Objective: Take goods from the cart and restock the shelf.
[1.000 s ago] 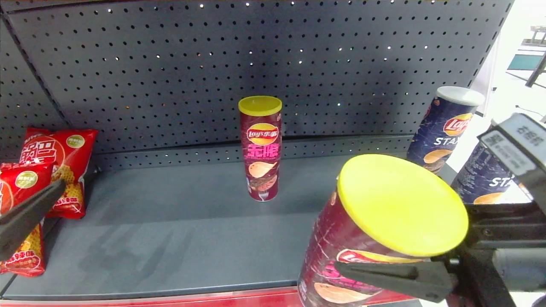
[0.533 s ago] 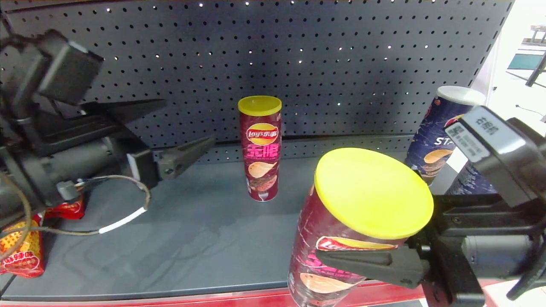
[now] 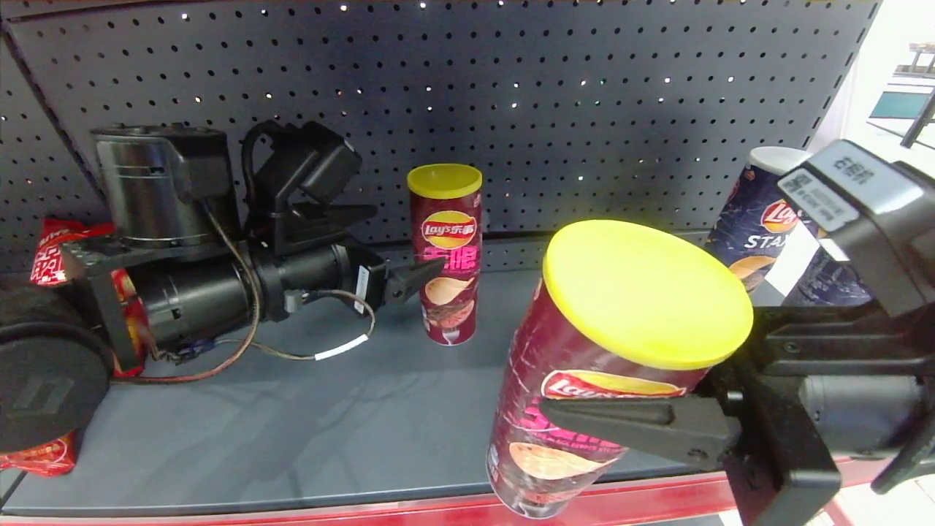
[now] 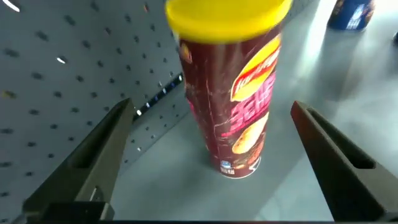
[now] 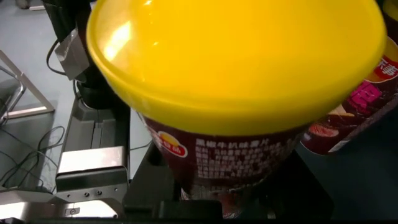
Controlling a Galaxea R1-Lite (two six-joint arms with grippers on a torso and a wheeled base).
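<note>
Two maroon, yellow-lidded cans — standing can [image 3: 445,292], held can [image 3: 562,351]; navy can [image 3: 745,226] — white-lidded; red bags [image 3: 51,245].

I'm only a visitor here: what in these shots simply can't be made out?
- Red snack bags: head view, mostly covered by the left arm.
- Blue cans: head view, lower parts behind the right gripper.
- Base of the held can: right wrist view, hidden beneath its own yellow lid.
- Top of the standing can: left wrist view, lid cut off by the picture's edge.
</note>
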